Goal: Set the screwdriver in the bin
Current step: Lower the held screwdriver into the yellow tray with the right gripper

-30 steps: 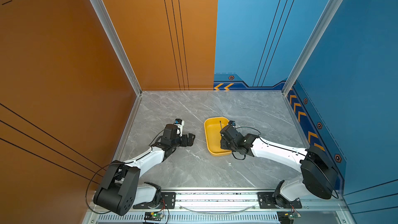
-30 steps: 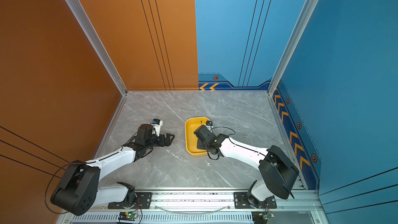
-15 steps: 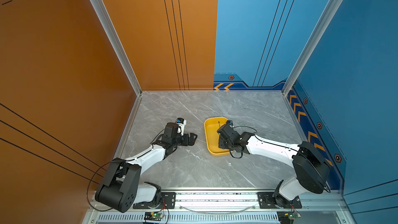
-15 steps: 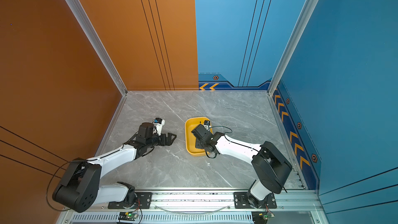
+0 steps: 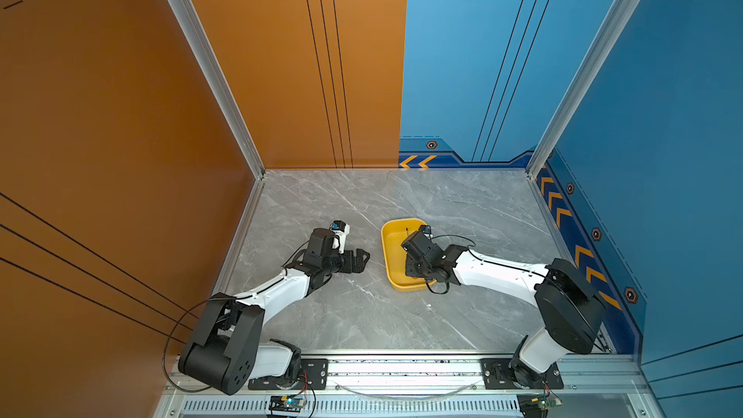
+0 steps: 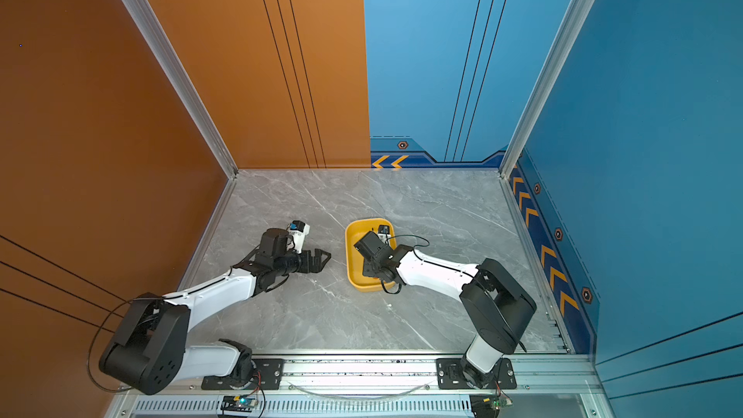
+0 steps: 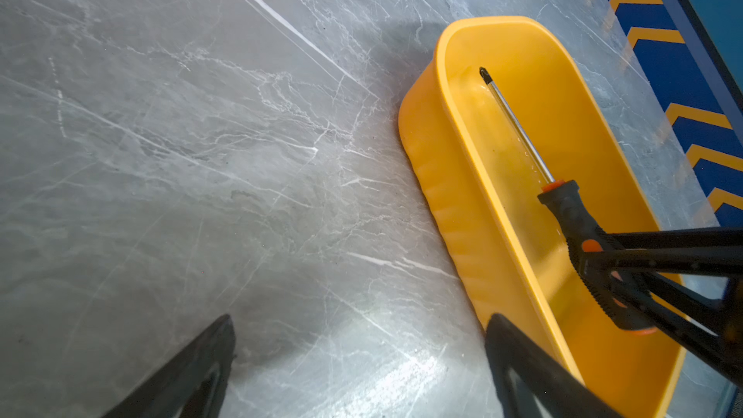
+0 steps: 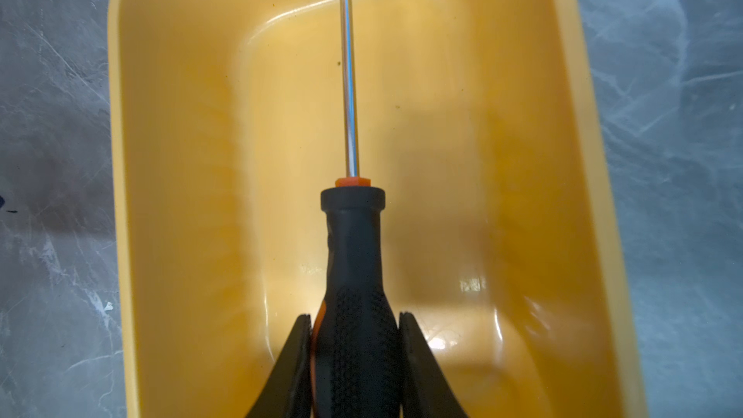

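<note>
My right end effector (image 8: 356, 325) is pinching the screwdriver (image 8: 350, 211) by its black handle, one finger on each side. The screwdriver is inside the yellow bin (image 8: 450, 122), with its shaft pointing along the bin's length toward the far end. Whether it touches the bottom I cannot tell. My left end effector (image 7: 360, 318) is spread wide above the grey surface (image 7: 181, 134), just beside the bin.

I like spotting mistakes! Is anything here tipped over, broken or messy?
Nothing stands out. The bin sits flat and whole on the table. The right tool grips the screwdriver by its handle, pointing straight along the bin's inside, and the left tool is open and empty beside it. Nothing is spilled.
</note>
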You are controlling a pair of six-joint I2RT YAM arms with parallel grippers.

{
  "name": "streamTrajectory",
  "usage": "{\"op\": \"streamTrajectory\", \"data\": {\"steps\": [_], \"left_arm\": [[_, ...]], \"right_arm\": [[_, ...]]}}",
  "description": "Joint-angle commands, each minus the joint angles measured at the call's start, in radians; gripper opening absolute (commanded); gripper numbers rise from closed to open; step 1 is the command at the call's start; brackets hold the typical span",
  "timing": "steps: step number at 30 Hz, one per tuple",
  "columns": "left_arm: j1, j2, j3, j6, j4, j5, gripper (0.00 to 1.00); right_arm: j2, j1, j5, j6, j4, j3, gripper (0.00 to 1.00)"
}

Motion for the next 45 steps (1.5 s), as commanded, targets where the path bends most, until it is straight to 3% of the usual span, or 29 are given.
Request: {"op": "streamTrajectory", "data": {"steps": [1,9,31,45], "left_arm": [[-0.012,0.016,0.028,0.014,-0.024,0.018,0.98],[-0.017,0.021,0.035,0.020,-0.038,0.012,0.98],[-0.035,0.040,0.051,0.031,-0.053,-0.003,0.98],[-0.041,0.045,0.060,0.033,-0.059,-0.003,0.98]], "right_arm": [[0.022,-0.003,0.025,-0.019,-0.030,0.031,0.09],[0.044,0.000,0.030,-0.024,-0.032,0.037,0.14],[0.117,0.003,0.035,-0.058,-0.046,0.065,0.17],[0.142,0.004,0.053,-0.081,-0.085,0.099,0.34]]}}
